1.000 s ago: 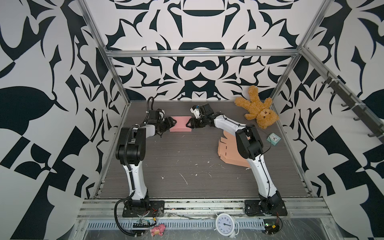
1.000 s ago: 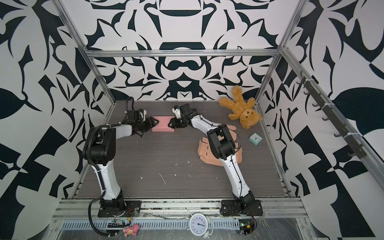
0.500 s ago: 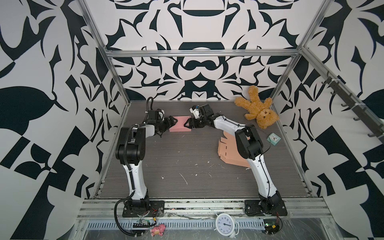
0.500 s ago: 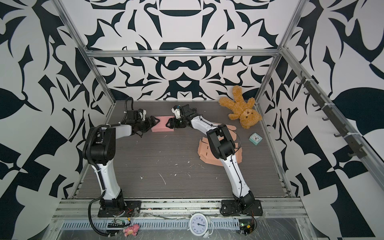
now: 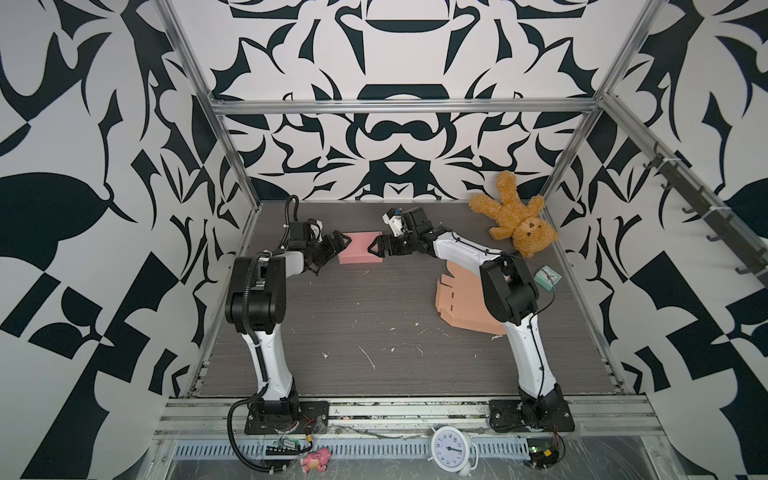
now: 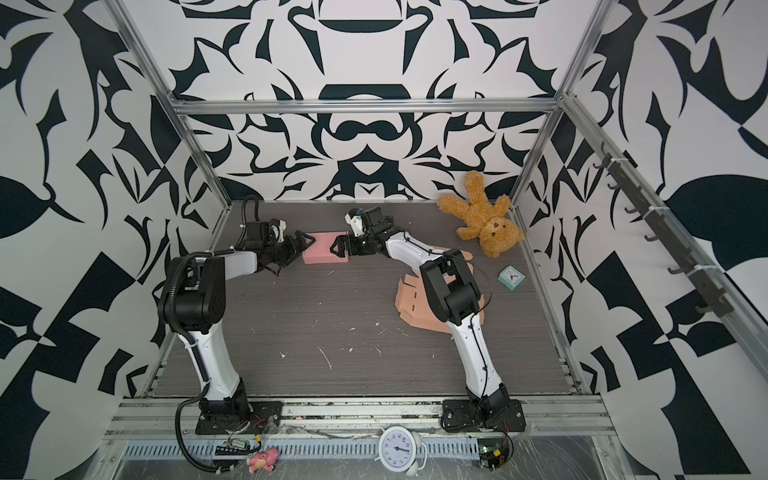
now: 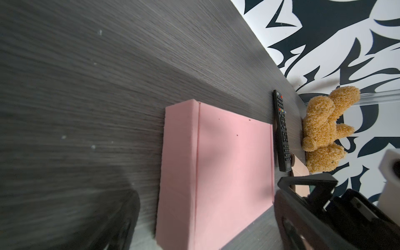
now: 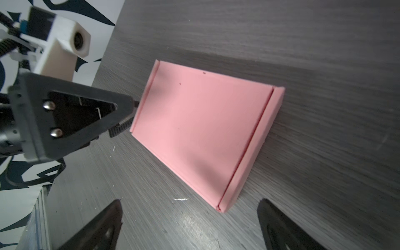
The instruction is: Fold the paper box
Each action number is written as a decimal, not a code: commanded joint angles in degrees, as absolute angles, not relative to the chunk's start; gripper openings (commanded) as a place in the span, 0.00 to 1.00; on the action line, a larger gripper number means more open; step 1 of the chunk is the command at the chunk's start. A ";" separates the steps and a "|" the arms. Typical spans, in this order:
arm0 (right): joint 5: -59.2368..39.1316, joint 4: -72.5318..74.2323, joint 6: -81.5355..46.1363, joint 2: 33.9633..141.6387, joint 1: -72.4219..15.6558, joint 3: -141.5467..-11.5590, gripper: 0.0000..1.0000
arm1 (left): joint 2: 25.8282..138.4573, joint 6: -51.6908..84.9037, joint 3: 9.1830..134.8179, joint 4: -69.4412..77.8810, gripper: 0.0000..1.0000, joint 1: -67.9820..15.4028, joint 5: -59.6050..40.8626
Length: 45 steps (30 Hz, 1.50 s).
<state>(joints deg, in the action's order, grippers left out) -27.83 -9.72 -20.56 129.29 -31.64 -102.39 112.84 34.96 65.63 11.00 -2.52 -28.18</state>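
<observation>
Box (image 5: 360, 253) sits folded shut on the table (image 5: 374, 324) near the back wall. I have the left gripper (image 5: 340, 245) and right gripper (image 5: 373, 248) at its two ends, jaws spread, gripping nothing. A remote (image 7: 282, 132) lies between it and the teddy bear (image 5: 515, 220). Flat cardboard (image 5: 457, 299) lies under my right arm, with a small clock (image 5: 547, 277) beside it.

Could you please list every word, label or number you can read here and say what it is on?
Nothing can be quoted for certain.
White clock: hour numerals round the dial, too small to quote.
Remote control: button marks too small to read.
Teal clock: dial too blurred to read.
Pink box: no print visible.
</observation>
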 commanded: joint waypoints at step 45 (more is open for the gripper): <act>3.38 -33.14 -11.60 94.48 -35.91 -65.60 0.82 | 76.62 36.83 37.84 7.64 1.00 -40.64 -15.88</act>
<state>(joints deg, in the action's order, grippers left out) 2.39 -33.08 -11.49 95.29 -35.53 -66.67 77.97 37.95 38.57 5.39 -38.54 -17.47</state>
